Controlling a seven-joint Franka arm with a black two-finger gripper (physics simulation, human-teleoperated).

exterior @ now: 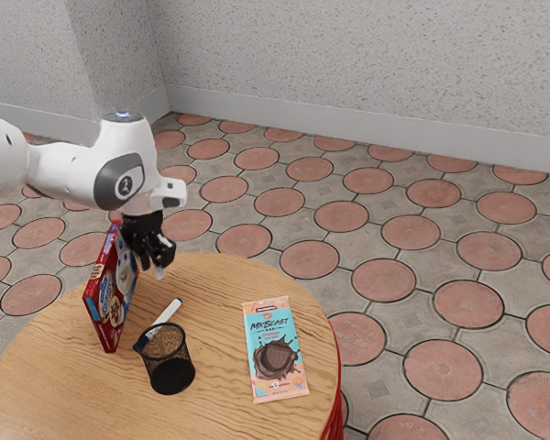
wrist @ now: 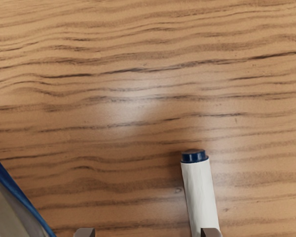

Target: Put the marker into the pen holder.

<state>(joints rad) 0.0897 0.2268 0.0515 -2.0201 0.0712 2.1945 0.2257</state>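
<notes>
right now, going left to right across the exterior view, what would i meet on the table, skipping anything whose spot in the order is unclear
red cardboard box → mesh pen holder → MrBeast chocolate bar

Indoor room, home or public place, can't tell which from here. Speckled, rough-finish walls meeting at a corner, pale skirting board along the bottom. Tiled floor: round terracotta discs set in grey-beige, patterned paving. Round wood-grain desk, bit of red under its rim. Looks casual, more café or house than lab.
</notes>
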